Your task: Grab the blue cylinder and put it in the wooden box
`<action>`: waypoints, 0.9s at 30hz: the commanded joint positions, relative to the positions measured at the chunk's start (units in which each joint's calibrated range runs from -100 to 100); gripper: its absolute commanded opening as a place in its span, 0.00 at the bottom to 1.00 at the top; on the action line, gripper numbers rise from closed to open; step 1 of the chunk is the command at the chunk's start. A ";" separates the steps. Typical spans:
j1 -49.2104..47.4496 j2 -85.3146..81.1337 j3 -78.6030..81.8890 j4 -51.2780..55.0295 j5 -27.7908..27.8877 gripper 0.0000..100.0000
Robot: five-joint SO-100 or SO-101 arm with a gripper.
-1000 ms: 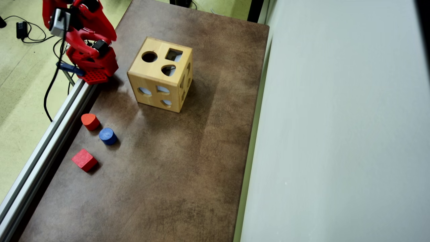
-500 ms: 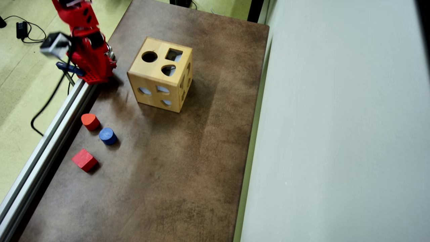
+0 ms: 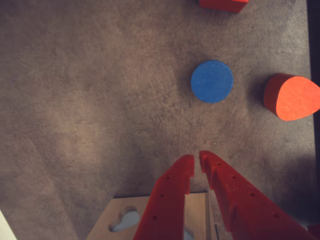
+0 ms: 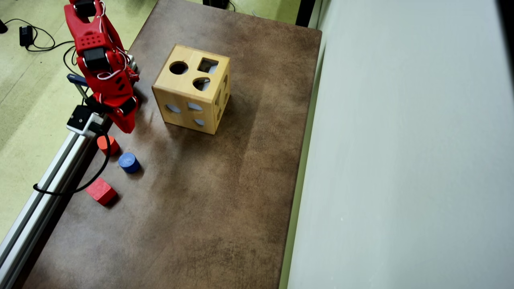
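Observation:
The blue cylinder (image 4: 129,162) stands upright on the brown table, near its left edge in the overhead view. In the wrist view the blue cylinder (image 3: 212,81) shows its flat round top, ahead of the fingertips and a little right. My red gripper (image 3: 196,163) is shut and empty, its tips almost touching, raised above the table. In the overhead view my gripper (image 4: 125,127) hangs between the cylinder and the wooden box (image 4: 192,89). The box has round, square and other cut-outs on top. A corner of the wooden box (image 3: 120,215) shows behind the fingers in the wrist view.
A red rounded-wedge block (image 4: 107,144) lies just left of the cylinder in the overhead view, but right of it in the wrist view (image 3: 292,97). A red cube (image 4: 100,191) lies nearer the front; its edge shows in the wrist view (image 3: 223,4). An aluminium rail (image 4: 48,180) runs along the table's left edge.

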 commanded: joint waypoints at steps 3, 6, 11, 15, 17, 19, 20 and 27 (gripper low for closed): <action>-0.33 0.25 -0.35 -2.21 0.20 0.03; 0.04 0.25 2.42 -4.78 0.24 0.03; 0.78 -0.17 7.34 -9.20 0.29 0.06; 1.60 -0.17 7.88 -8.96 0.29 0.11; 2.49 -0.09 7.88 -8.64 0.29 0.13; 3.68 0.17 7.88 -8.64 0.29 0.15; 4.27 0.51 7.88 -8.64 0.29 0.15; 6.43 0.68 7.97 -9.36 0.29 0.21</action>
